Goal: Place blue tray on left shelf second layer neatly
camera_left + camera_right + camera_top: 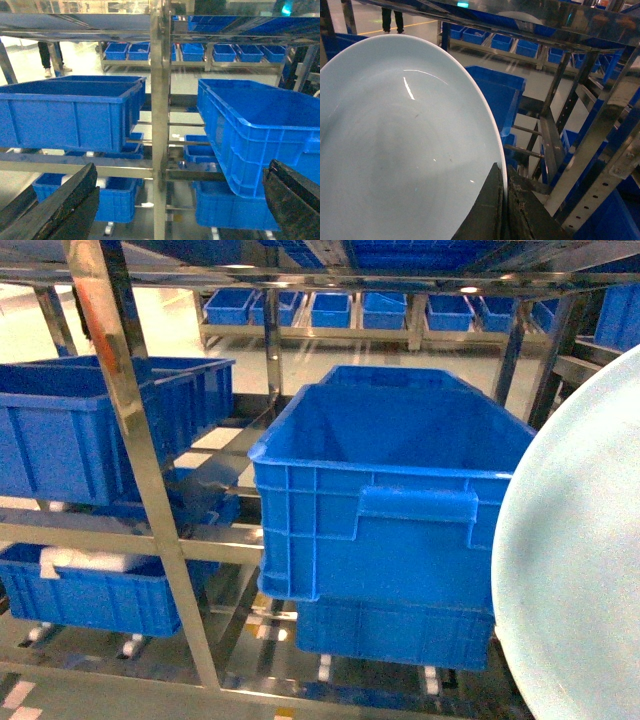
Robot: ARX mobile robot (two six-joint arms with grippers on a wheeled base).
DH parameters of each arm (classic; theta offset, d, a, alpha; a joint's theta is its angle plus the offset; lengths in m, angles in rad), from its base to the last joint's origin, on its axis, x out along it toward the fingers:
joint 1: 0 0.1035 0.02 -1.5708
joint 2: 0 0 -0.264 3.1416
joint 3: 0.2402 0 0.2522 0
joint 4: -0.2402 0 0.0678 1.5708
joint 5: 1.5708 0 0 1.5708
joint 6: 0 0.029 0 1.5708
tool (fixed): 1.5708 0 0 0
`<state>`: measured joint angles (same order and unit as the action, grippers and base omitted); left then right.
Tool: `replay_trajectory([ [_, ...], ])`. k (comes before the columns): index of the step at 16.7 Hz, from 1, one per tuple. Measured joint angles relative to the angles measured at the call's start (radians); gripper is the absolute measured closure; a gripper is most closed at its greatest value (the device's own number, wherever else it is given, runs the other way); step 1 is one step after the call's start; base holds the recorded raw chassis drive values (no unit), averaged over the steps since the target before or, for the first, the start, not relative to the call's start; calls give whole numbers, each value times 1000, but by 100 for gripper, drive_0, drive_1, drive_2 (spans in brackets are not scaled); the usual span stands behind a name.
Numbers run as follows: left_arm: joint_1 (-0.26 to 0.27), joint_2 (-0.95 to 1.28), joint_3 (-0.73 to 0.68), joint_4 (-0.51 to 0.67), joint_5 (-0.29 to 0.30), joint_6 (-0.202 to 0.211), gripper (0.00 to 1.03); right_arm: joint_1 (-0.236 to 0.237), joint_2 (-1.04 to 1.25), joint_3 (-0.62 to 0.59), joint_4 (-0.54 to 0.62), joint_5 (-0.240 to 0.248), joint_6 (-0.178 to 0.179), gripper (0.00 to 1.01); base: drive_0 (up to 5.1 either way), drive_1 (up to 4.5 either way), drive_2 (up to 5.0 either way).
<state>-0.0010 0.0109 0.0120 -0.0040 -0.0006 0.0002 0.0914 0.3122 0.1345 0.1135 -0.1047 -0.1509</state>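
Observation:
The pale blue tray [575,560] is held up on edge, close to the head camera at the right, and hides the right arm there. In the right wrist view the tray [400,150] fills the left side, with my right gripper [504,174] shut on its rim, one finger on each face. My left gripper [175,200] is open and empty, its dark fingers [55,205] spread wide in front of a steel upright [160,125]. The left shelf [135,440] is a shiny steel rack whose tiers carry deep blue crates.
A large blue crate [385,490] sits level straight ahead. More crates [80,435] fill the left tiers, and one [90,585] lies below. Steel uprights [590,150] and cross rails stand close on the right. A person's legs [50,60] show far behind.

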Motion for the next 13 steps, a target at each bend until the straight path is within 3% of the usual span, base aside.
replay_trajectory([
  [13,0,0,0,-1,0,0,5,0,0,0,-1,0,0,99,11,423,-401],
])
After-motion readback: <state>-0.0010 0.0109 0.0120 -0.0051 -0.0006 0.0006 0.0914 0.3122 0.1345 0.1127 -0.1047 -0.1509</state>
